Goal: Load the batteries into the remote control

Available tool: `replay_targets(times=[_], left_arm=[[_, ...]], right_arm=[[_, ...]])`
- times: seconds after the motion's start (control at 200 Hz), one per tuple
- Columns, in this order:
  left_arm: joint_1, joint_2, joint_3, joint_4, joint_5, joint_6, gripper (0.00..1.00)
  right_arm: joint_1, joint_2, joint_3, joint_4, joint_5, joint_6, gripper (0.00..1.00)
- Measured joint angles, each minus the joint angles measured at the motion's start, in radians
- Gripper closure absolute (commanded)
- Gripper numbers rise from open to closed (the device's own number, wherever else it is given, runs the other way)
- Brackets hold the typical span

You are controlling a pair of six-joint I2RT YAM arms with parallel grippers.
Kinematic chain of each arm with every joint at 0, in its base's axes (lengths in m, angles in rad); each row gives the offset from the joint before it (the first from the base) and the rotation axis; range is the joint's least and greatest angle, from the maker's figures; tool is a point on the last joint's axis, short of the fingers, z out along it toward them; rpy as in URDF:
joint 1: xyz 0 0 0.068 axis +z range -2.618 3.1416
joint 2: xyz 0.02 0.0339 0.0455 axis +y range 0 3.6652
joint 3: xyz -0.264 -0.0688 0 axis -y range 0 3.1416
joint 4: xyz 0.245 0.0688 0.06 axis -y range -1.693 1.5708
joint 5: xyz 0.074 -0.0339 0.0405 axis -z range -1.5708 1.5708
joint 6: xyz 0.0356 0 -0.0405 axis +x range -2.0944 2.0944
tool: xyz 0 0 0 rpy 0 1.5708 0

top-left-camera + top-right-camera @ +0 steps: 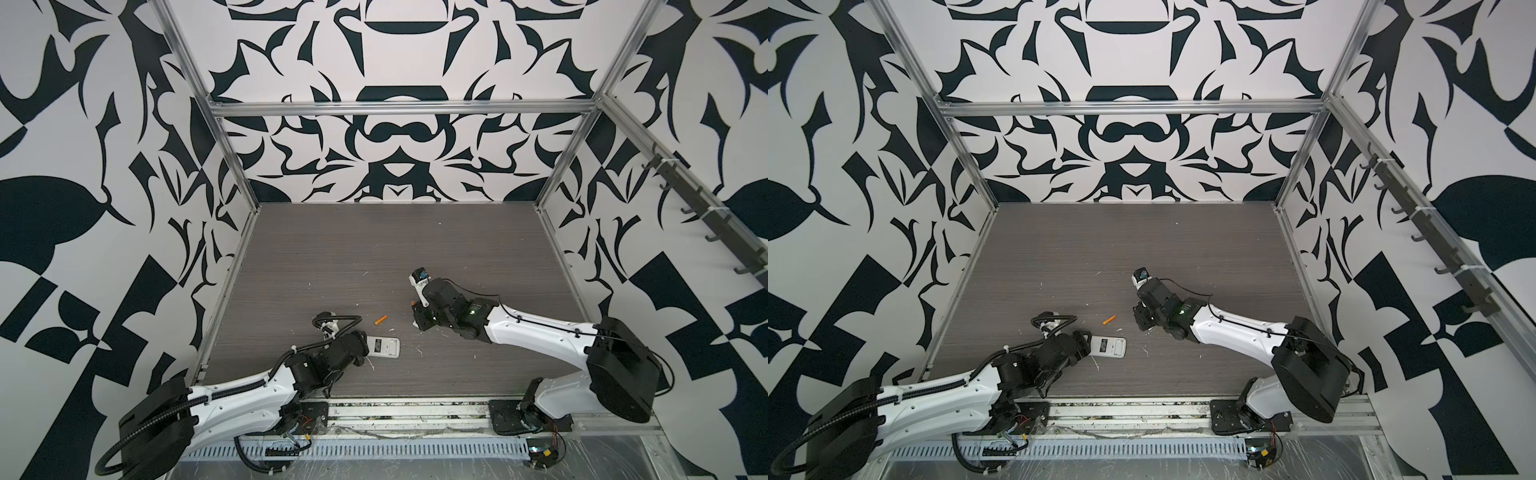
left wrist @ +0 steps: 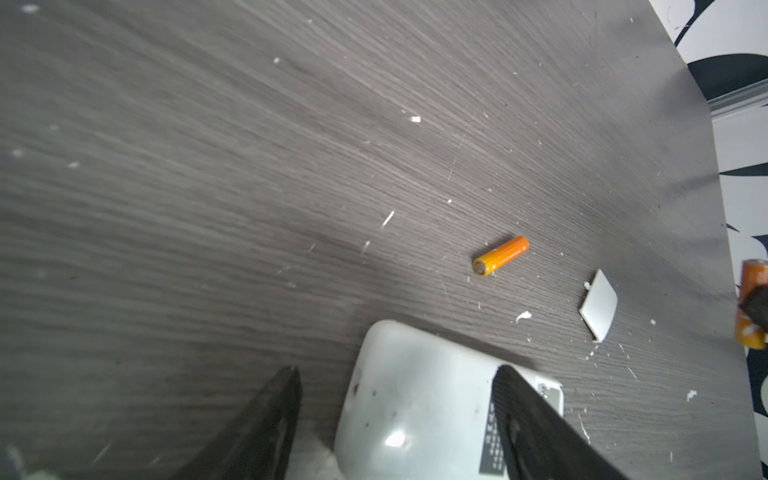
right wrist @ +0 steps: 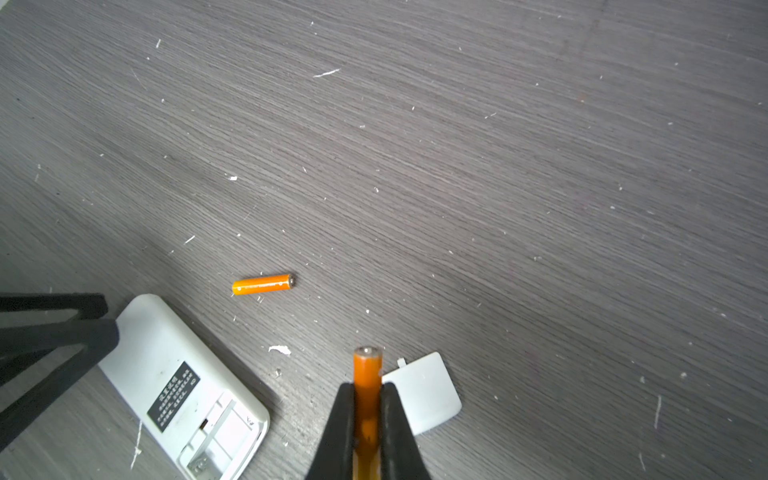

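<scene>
Step in hand: first battery is up and gripped; the job now, by the look of it, is carrying it to the open bay of the remote.
Right gripper [image 3: 368,415]: jaws pressed together on a held battery [image 3: 367,374], which sticks out past the fingertips, pale metal end leading.
Left gripper [image 2: 395,419]: jaws spread apart, straddling one end of the remote control [image 3: 183,386]; one finger [image 2: 536,432] overlaps the white back in the left wrist view, the other stands off to the side. Whether either pad actually touches the casing cannot be told.
Remote control: lies back-up on the table [image 1: 415,249], near the front edge on the left arm's side; dark label showing, battery compartment [image 3: 220,432] uncovered and empty in the right wrist view.
Battery cover [image 3: 424,390]: small white panel lying flat on the table, just beside the held battery's tip in the right wrist view, apart from the remote.
Loose battery [image 1: 381,319]: on its side on the table, between the two grippers, near the remote but not touching it.
Next move calls for: swinging the held battery across to the bay, tilting it to lie along a slot, and matching its polarity.
Left arm's part: likely bracing the handset so it does not skid when the battery is pushed in.
Still to do: both batteries are outside the remote.
</scene>
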Motion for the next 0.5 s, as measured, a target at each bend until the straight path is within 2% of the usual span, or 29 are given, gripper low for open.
replay_targets(times=[0.335,0.5], left_arm=[[0.005,0.207,0.07,0.126,0.09,0.094,0.31],[0.002,0.246,0.08,0.173,0.122,0.106,0.35]], right_arm=[[0.0,-0.032,-0.024,-0.016,-0.009,0.01,1.0],[0.0,-0.064,-0.042,-0.026,-0.017,0.027,1.0]])
